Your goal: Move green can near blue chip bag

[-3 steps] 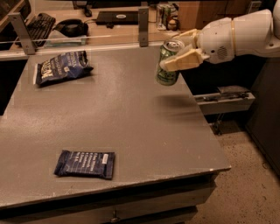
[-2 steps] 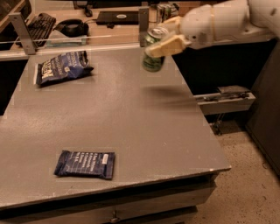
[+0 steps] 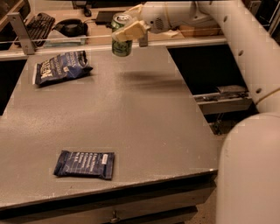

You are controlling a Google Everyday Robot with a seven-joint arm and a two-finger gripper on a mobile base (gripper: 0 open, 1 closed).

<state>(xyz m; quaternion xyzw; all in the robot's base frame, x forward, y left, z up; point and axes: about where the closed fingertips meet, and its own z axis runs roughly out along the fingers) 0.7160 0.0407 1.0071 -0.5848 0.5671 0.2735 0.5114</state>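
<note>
Tool: my tool [image 3: 126, 33] hung over the far end of the bench [image 3: 131, 118], well clear of its surface, fingers closed around the green can [image 3: 120, 47].
Green can: it was held upright in the air, silver top up, its lower body showing below the finger. It touched nothing but the tool.
Shadow: a soft dark patch [image 3: 144, 78] lay on the bench below the can and toward the view's right, which told me the can was lifted.
Blue chip bag: it [image 3: 61, 68] lay flat on the far left part of the bench. Its long axis ran roughly across the view, with the white edge at the left end and the crumpled end toward the can.
Relation that mattered: from the can, the bag lay to the view's left, a little nearer the camera and lower. Only bare bench lay between them.
Arm: it [image 3: 210, 13] reached in from the view's right.
Bar packet: the flat dark one [image 3: 85, 164] sat near the front edge, well apart from that path.
Next move, as I judged it: carry the can left and down, then set it upright just beside the bag's crumpled end.
Risk: I thought the can might tip if it landed on the puffy bag.
</note>
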